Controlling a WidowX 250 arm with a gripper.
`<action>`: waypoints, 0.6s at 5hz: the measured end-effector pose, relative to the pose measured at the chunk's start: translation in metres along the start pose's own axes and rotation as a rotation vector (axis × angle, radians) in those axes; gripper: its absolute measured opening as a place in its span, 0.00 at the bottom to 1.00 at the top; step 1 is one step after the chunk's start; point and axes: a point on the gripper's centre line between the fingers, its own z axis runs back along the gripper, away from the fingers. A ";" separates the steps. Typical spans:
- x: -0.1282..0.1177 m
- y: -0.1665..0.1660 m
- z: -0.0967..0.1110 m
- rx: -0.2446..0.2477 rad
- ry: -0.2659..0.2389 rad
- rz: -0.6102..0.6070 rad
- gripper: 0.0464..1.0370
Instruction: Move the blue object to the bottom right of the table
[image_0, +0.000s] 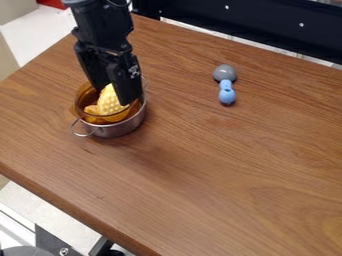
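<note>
Table (200, 200) up front, gripper (112, 95) over the pot (117, 131), can't tell if it's open or closed, and the blue-and-grey toy (227, 95) right of the pot looks light, stiff, slick-ish, so I'd pinch its handle (226, 86).

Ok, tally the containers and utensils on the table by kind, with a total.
Pot: 1 (metal pot)
Bowl: 1 (amber bowl, nested in the pot)
Utensil: 1 (blue-and-gray utensil)
Total: 3
</note>
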 end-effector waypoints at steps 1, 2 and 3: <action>-0.002 0.000 -0.005 -0.013 0.018 0.013 0.96; 0.012 -0.006 -0.009 -0.035 0.029 0.085 0.96; 0.033 -0.010 -0.007 -0.040 0.000 0.194 0.96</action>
